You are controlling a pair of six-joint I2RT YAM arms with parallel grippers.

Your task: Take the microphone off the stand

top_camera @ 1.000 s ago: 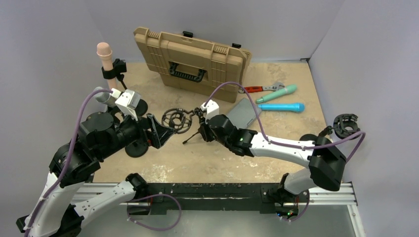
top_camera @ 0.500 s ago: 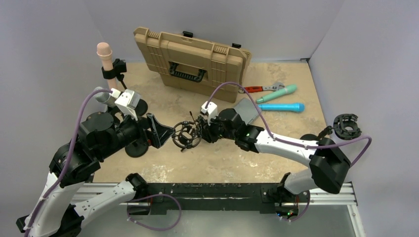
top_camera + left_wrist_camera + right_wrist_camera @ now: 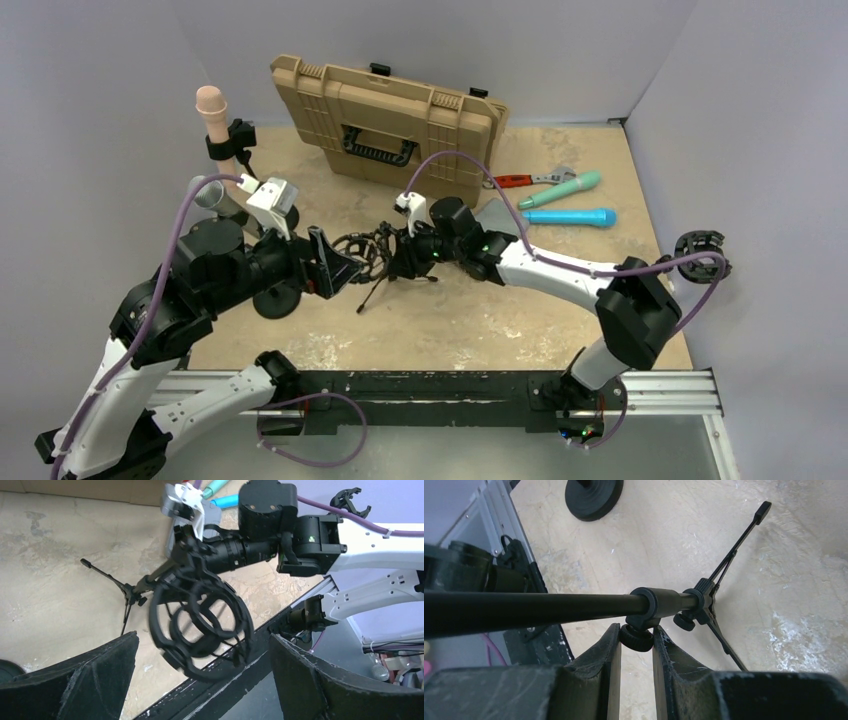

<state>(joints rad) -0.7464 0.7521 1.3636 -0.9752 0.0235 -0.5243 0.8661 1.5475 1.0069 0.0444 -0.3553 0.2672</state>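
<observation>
Left wrist view, black tripod stand (tilted) with ringed cage, right pincer clenched on it, left pincer released.

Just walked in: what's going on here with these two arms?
The right gripper is shut on a small tripod stand, holding it tilted. The ring mount at its top sits beyond the fingertips of the open left gripper. No microphone shows in that mount; a pink microphone stands clipped at the back left.
</observation>
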